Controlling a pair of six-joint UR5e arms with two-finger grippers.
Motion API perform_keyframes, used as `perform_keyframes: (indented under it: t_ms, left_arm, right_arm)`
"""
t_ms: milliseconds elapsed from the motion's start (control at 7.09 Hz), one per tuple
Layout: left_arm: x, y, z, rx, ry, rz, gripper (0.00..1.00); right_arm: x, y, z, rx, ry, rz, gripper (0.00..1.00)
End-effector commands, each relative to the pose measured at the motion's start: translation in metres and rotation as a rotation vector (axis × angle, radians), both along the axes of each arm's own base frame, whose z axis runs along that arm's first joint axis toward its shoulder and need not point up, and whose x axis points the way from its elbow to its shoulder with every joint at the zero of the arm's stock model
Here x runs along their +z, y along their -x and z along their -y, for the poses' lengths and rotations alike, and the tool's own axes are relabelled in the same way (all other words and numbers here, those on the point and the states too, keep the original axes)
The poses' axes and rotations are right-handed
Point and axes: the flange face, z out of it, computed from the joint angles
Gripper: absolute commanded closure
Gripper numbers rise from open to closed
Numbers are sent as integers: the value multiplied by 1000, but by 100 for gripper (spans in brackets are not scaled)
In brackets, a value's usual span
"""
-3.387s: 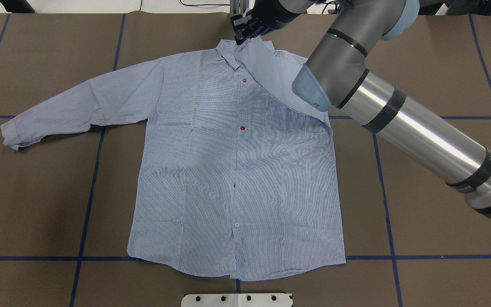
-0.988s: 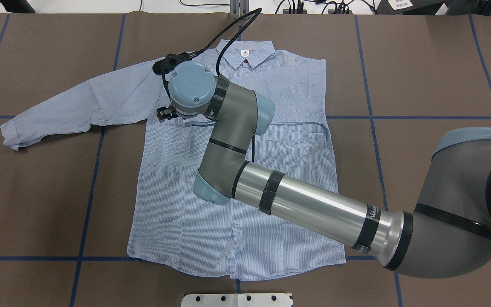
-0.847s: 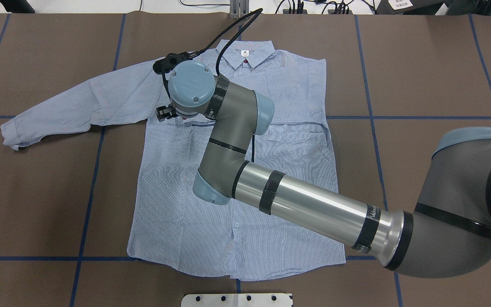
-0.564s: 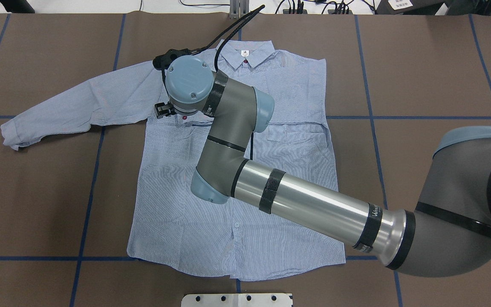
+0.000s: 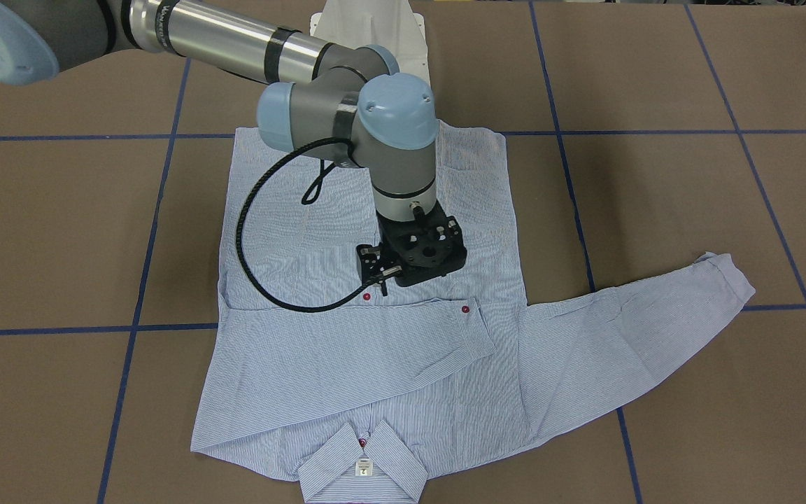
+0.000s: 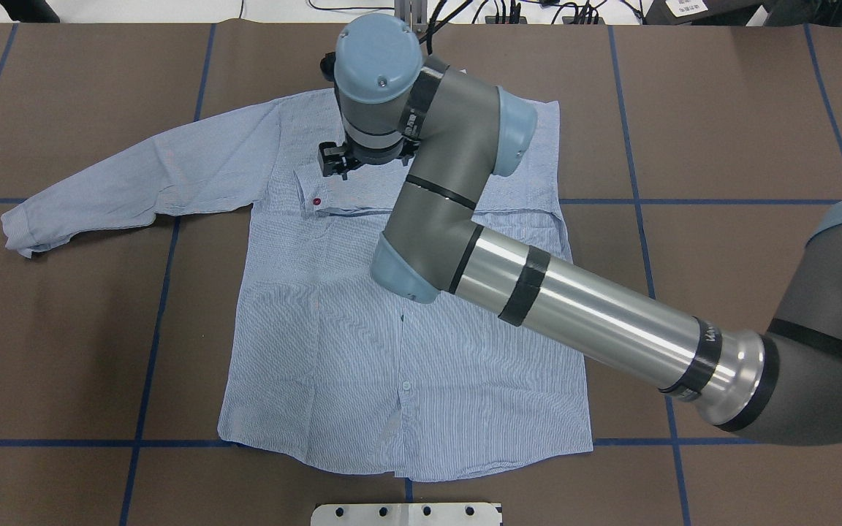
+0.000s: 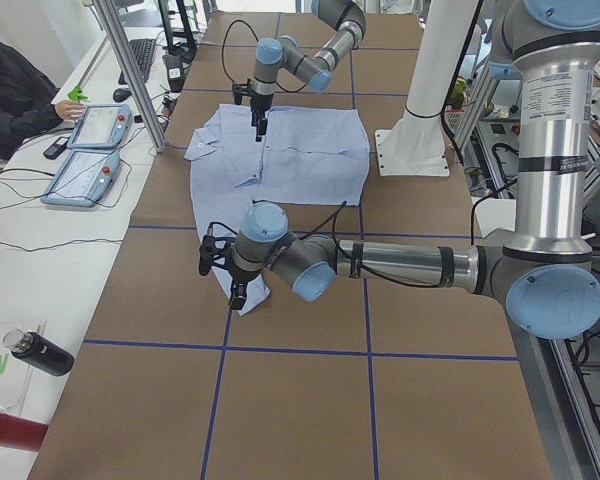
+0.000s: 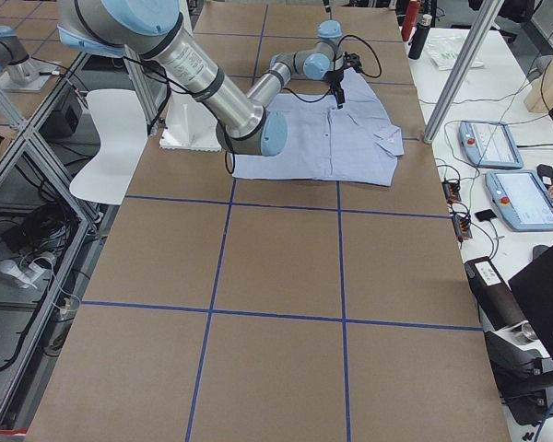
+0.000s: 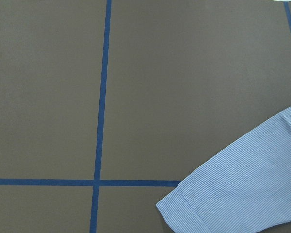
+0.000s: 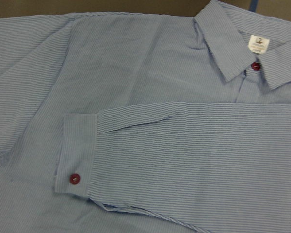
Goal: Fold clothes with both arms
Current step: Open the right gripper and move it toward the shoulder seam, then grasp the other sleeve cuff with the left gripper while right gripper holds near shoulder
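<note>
My right gripper (image 5: 410, 259) hangs just above the chest of the shirt (image 6: 406, 351), beside the cuff (image 10: 77, 150) of the folded sleeve (image 5: 347, 350). It grips no cloth, and I cannot tell whether its jaws are apart. My left gripper (image 7: 232, 285) hovers near the end of the outstretched sleeve (image 6: 136, 175); I cannot tell its state either.

The shirt lies flat and front up on the brown bench (image 6: 63, 329), light blue with fine white stripes. 1 sleeve lies crosswise over the chest below the collar (image 5: 364, 462), its cuff showing 1 red button (image 10: 75, 178). The other sleeve reaches sideways across a blue tape line (image 6: 172, 241). A white neck label (image 10: 258, 42) sits inside the collar.
</note>
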Motion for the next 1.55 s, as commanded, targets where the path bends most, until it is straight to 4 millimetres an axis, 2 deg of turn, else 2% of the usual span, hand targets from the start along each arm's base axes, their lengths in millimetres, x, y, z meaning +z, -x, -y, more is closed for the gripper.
perform_keyframes:
  t_ms: [0,141,282,423,564,706,847,1270,1411]
  left_arm:
    - [4,-82,-18,-129,69,-23,1]
    - [8,-112,-25,-162,112,-22,1]
    - [20,-130,-31,-197,152,-11,1]
    - [24,-146,-36,-224,171,-3,1]
    - [35,-156,-41,-230,189,13,1]
    - [49,-158,-41,-238,187,25,1]
    - [61,-158,-42,-238,177,24,1]
    - [65,-167,-38,-228,178,27,3]
    - [59,-175,-32,-223,171,20,6]
  right_arm:
    - [18,-71,12,0,109,-60,1]
    - [18,-96,18,-21,136,-96,1]
    - [23,-124,33,-58,187,-95,1]
    - [39,-152,39,-73,208,-99,1]
    - [53,-178,35,-101,188,-131,1]
    - [51,-200,33,-113,177,-148,1]
    - [57,-205,27,-114,174,-145,1]
    - [63,-206,25,-114,175,-146,1]
    - [63,-207,25,-113,174,-147,1]
